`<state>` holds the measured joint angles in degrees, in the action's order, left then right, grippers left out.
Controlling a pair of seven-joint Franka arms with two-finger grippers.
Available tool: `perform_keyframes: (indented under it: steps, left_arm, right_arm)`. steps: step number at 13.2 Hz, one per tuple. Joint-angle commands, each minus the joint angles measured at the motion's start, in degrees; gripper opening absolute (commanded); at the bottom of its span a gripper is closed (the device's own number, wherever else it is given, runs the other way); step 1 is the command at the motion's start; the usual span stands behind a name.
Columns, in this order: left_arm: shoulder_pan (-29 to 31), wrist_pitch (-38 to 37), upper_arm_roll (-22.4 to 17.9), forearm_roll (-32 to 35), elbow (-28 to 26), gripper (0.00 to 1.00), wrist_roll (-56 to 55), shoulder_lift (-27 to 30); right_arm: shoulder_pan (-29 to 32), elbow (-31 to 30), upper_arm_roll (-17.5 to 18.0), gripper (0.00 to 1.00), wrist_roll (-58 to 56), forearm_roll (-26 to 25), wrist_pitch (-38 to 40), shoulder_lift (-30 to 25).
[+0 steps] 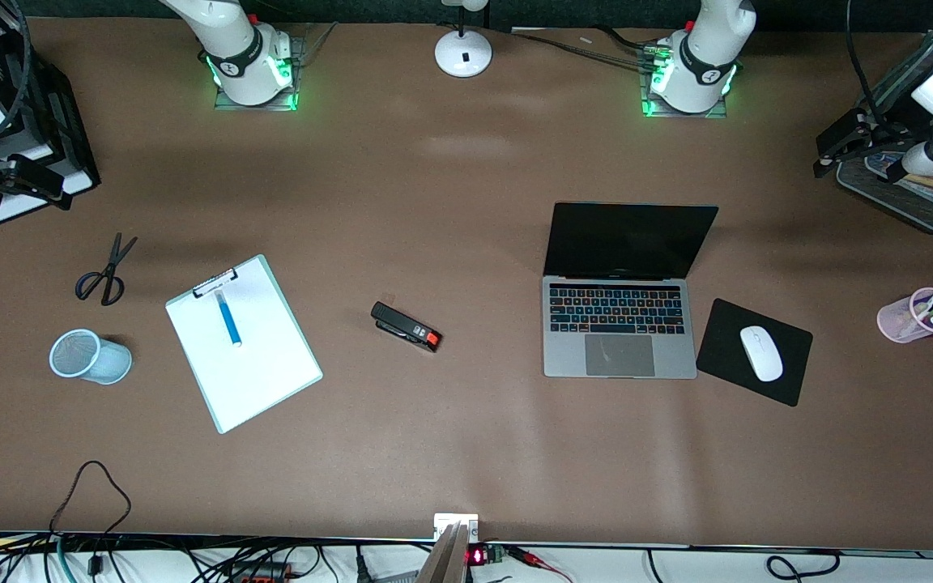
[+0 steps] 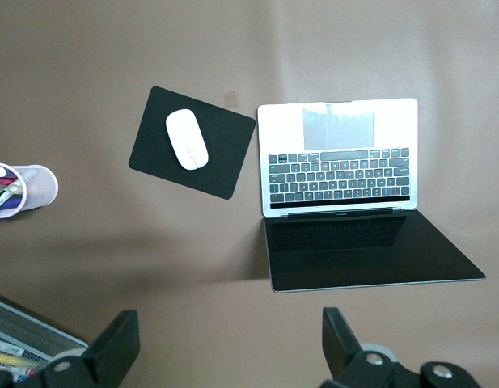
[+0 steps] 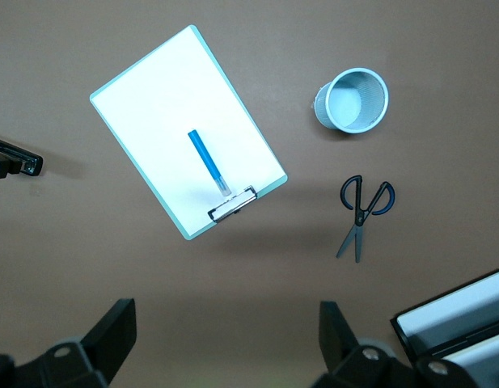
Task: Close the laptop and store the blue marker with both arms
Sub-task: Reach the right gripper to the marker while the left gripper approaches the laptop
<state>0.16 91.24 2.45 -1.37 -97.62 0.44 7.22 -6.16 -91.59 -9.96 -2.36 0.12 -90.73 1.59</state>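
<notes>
Both arms wait high with the left claw [image 2: 225, 347] and right claw [image 3: 225, 343] spread, the laptop [image 1: 620, 295] open beside the mouse pad [image 1: 754, 351], the blue marker [image 1: 228, 318] lying on the clipboard [image 1: 244, 342], ready for picking.

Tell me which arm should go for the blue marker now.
Right. The blue marker lies on the clipboard toward the right arm's end of the table, and the open right gripper looks down on it. The left gripper, also open, looks down on the laptop instead.
</notes>
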Motion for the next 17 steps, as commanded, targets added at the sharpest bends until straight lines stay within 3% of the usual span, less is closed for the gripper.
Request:
perform_keyframes:
  steps: [1, 10, 13, 17]
  left_arm:
    - [0.8, 0.8, 0.5, 0.6, -0.8, 1.0, 1.3, 1.0]
    - [-0.2, -1.1, 1.0, 0.3, -4.1, 1.0, 0.5, 0.4]
    - [-0.2, -0.8, 5.2, 0.3, -7.7, 1.0, -4.8, 0.7]
    - [-0.1, -0.6, 7.4, 0.1, -11.6, 1.0, -6.5, 0.9]
  right_arm:
    - [-0.3, 0.2, 0.2, 1.0, 0.9, -0.9, 1.0, -0.9]
    - [-0.3, 0.7, 0.2, 1.0, 0.3, -0.7, -3.0, 4.2]
    - [-1.4, 0.8, 0.3, 1.0, 0.5, -0.4, -6.4, 8.7]
    - [-2.8, 0.7, 0.5, 1.0, 0.3, 0.1, -12.3, 16.2]
